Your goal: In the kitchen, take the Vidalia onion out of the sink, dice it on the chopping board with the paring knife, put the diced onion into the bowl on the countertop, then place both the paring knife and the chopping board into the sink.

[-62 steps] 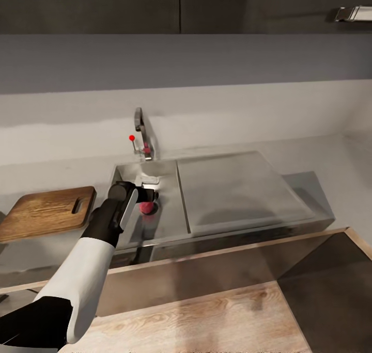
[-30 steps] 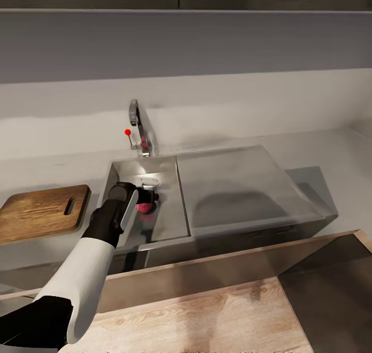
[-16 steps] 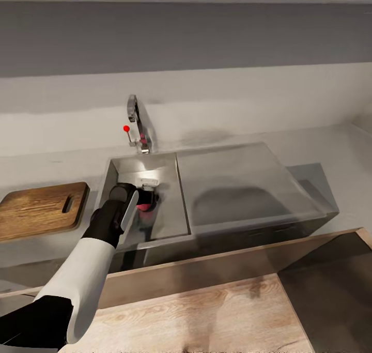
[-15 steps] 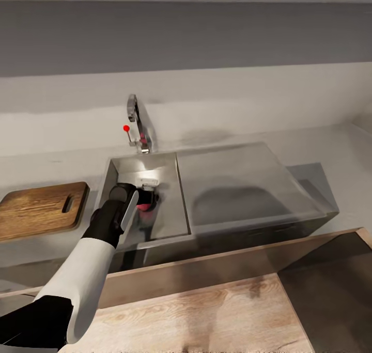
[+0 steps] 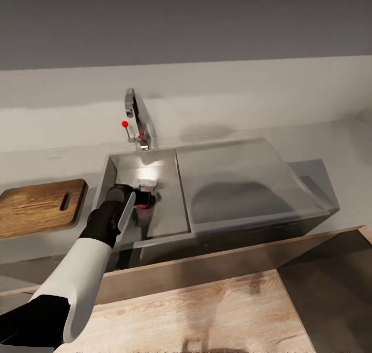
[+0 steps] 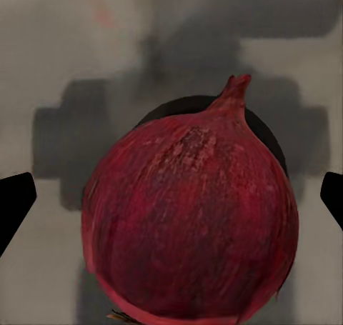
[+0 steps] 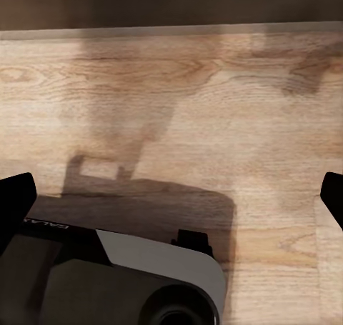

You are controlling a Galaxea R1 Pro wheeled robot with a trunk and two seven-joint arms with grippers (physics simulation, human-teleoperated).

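**Left claw down over the onion in the sink**

We see the left claw (image 5: 146, 198) lower in the sink (image 5: 160, 221) than a second or two ago, now right at the onion (image 5: 144, 203). The whole head view has shifted too, so part of that change is our camera moving rather than the things. From the left wrist the dark red onion (image 6: 191, 225) sits centred between the two fingertips (image 6: 16, 205), which stand wide apart at either side and do not touch it. We judge the grasp is lined up but not made; closing is the next step.

The right claw (image 7: 171, 200) has its tips spread over a pale wooden floor, holding nothing.

The chopping board (image 5: 41, 206) lies on the table (image 5: 51, 162) to the left of the sink, well apart from the onion.
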